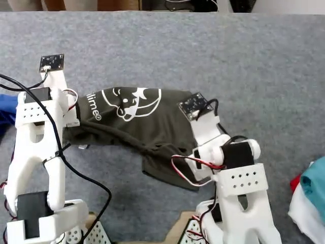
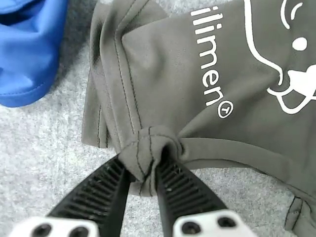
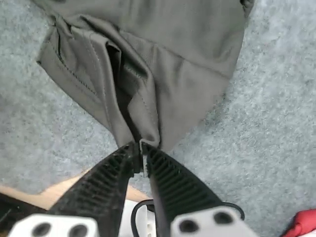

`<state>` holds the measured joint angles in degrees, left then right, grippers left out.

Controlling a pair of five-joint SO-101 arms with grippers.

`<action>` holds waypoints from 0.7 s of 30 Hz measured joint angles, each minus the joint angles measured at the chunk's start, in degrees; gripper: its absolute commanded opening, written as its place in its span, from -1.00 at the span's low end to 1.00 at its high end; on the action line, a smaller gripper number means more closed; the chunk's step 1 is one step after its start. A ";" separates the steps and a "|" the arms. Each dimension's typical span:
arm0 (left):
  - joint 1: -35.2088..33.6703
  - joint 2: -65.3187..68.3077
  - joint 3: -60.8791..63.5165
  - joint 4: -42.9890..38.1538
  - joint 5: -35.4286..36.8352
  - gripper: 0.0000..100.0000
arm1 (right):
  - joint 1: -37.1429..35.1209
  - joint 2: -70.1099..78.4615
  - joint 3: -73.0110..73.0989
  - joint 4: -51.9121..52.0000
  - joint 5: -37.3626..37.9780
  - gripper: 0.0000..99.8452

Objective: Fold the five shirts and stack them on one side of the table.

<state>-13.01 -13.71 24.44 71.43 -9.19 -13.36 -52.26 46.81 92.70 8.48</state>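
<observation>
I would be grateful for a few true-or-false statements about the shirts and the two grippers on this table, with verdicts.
1. The left gripper pinches a bunched fold of the dark shirt. True.
2. The right gripper hangs open, holding nothing. False: it is shut on an edge of the dark shirt.
3. A blue shirt lies on the table close beside the dark shirt. True.
4. The dark shirt is plain all over. False: it carries a white print, a drawing with lettering.
5. A teal garment lies at the table's edge, apart from the dark shirt. True.
</observation>
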 measured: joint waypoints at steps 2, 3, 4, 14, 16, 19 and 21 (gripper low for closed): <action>0.00 0.00 0.70 0.00 0.00 -0.96 | 0.00 0.00 0.00 -0.18 0.97 -0.98; 0.00 0.00 1.05 0.00 0.00 -0.96 | 0.00 0.00 0.18 -0.18 1.41 -0.98; 0.00 0.00 1.41 0.00 0.00 -0.96 | 0.00 0.00 0.26 -0.18 1.85 -0.98; 0.00 0.00 3.52 0.00 0.00 -0.96 | -0.62 0.00 0.53 -0.35 7.21 -0.43; 0.00 0.00 3.52 0.00 0.00 -0.96 | -1.58 0.00 0.53 0.26 9.41 -0.42; 0.00 0.00 3.52 0.00 0.00 -0.96 | -1.76 0.00 -0.88 1.58 10.73 -0.45; 0.00 0.00 3.52 0.00 0.00 -0.96 | -1.76 0.00 -3.08 1.58 10.73 -0.49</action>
<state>-13.01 -13.71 27.96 71.43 -9.19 -15.12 -52.26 43.74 94.29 19.21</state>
